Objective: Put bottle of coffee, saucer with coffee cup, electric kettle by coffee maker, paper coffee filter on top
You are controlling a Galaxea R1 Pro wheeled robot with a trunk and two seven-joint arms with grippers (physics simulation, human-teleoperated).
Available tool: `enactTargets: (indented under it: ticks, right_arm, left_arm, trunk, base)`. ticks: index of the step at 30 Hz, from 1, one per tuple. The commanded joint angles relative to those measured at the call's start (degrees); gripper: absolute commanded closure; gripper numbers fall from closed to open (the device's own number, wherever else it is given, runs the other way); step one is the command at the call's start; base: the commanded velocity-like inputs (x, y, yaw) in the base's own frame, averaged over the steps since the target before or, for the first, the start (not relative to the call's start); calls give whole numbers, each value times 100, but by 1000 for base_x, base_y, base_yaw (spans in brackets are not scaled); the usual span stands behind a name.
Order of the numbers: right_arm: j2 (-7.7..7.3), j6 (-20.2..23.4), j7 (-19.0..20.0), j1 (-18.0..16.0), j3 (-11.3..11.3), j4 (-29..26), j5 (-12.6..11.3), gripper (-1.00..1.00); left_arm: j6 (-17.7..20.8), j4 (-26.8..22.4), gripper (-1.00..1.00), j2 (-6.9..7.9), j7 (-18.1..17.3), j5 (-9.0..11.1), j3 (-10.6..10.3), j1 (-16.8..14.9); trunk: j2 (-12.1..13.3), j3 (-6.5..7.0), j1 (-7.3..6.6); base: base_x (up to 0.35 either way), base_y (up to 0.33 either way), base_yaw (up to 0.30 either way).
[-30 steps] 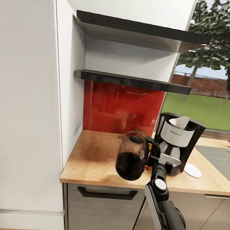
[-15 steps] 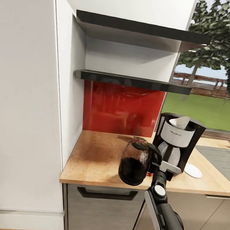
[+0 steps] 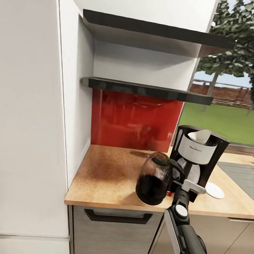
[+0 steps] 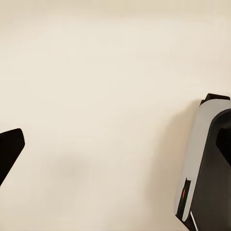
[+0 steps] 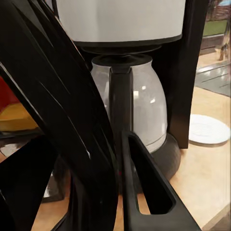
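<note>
The right gripper point(image 3: 177, 187) is clamped on the handle of the electric kettle point(image 3: 153, 184), holding it tilted near the kitchen countertop's point(image 3: 106, 177) front edge, just beside the coffee maker point(image 3: 196, 160). I'd say kettle placement is under way: level it, lower, let go.
</note>
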Motion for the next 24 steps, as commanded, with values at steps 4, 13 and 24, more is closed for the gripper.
enactTargets:
  ticks: [4, 13, 24]
  right_arm:
    - [-7, 36, -46, -4, 0, 67, -1, 100]
    - [82, 46, -54, -4, 4, 132, -25, 100]
    - [124, 56, -54, -4, -5, 177, -14, 100]
  left_arm:
    - [-38, 20, -100, -2, 9, 41, -38, -1]
    - [-46, 11, -100, -3, 15, 49, -43, 10]
    - [-63, 11, -100, -8, 11, 42, -50, 12]
  trunk:
    - [-6, -3, 2]
    - [-6, -3, 2]
    - [-6, -3, 2]
  base:
    - [50, 0, 0]
    - [19, 0, 0]
    - [156, 0, 0]
